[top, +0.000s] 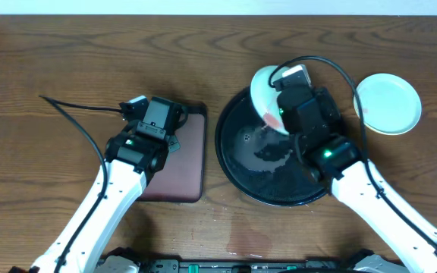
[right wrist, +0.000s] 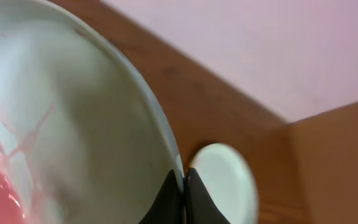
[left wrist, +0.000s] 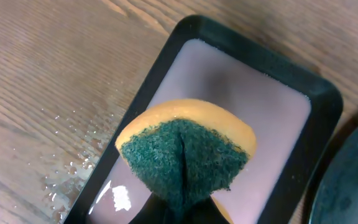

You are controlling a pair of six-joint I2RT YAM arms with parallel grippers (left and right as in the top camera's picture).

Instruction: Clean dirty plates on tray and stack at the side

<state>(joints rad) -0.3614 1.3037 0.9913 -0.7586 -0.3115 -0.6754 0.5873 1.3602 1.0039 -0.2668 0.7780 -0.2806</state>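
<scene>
Plates in view: two. Pale mint-green round plate with reddish smears (top: pixel 262 89) tilted over large round glossy black tray (top: pixel 226 163), rim clenched in right end effector (right wrist: pixel 184 186). Grip hidden under arm in overhead, clear in right wrist view. Second pale round plate (top: pixel 388 103) flat on dark wood-grain desk (top: pixel 51 61), right of black tray, apart.

Trays: two. Small rectangular maroon tray (top: pixel 192 167) lies left of black tray.

Sponges: one. Orange sponge with green scouring face (left wrist: pixel 185 149) pinched in left end effector (left wrist: pixel 180 208) above maroon tray, shown only by left wrist. Water droplets (left wrist: pixel 73 165) on desk beside maroon tray.
</scene>
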